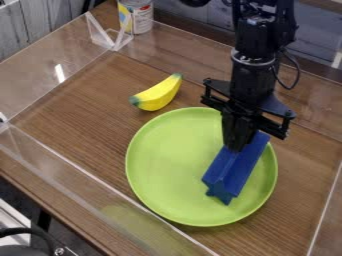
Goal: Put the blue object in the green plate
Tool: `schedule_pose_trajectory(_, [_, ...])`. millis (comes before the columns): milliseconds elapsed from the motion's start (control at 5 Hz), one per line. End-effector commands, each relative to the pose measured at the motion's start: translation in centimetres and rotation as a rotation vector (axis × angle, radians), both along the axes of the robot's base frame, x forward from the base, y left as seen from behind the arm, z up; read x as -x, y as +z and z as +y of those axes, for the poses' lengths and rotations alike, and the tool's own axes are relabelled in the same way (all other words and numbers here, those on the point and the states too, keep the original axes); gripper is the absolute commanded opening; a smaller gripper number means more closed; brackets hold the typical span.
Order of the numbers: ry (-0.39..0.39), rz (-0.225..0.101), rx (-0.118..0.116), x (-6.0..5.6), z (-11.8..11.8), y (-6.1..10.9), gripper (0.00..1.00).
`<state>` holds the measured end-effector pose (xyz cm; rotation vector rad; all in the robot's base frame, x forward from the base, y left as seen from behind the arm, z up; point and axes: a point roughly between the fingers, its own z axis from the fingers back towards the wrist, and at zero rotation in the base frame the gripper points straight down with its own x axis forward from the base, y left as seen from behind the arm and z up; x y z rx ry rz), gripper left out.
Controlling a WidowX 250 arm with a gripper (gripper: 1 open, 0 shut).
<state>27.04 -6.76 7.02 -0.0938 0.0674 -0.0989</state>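
The blue object [230,176] is a dark-blue bar lying on the right part of the green plate [166,165], its near end towards the plate's front rim. My gripper [246,141] points straight down over the bar's far end. Its fingers are together and empty above that end, so the top of the bar is hidden behind them. The bar's lower end rests on the plate.
A yellow banana [156,93] lies on the wooden table just beyond the plate's left rim. Clear plastic walls [54,72] fence the table on the left and front. A white and yellow bottle [134,15] and a clear stand [107,35] are at the back left.
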Motion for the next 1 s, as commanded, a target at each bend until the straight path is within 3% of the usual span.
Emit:
schedule_pose_trajectory(0, [0.012, -0.089, 0.022, -0.97, 0.23, 2.54, 1.0])
schedule_pose_trajectory(200, [0.013, -0.096, 0.026, -1.01, 0.29, 2.99, 1.0])
schedule_pose_trajectory(400, [0.016, -0.111, 0.034, -1.08, 0.36, 3.33, 0.0])
schedule_pose_trajectory(800, [0.015, -0.113, 0.039, -0.99, 0.47, 3.12, 0.0])
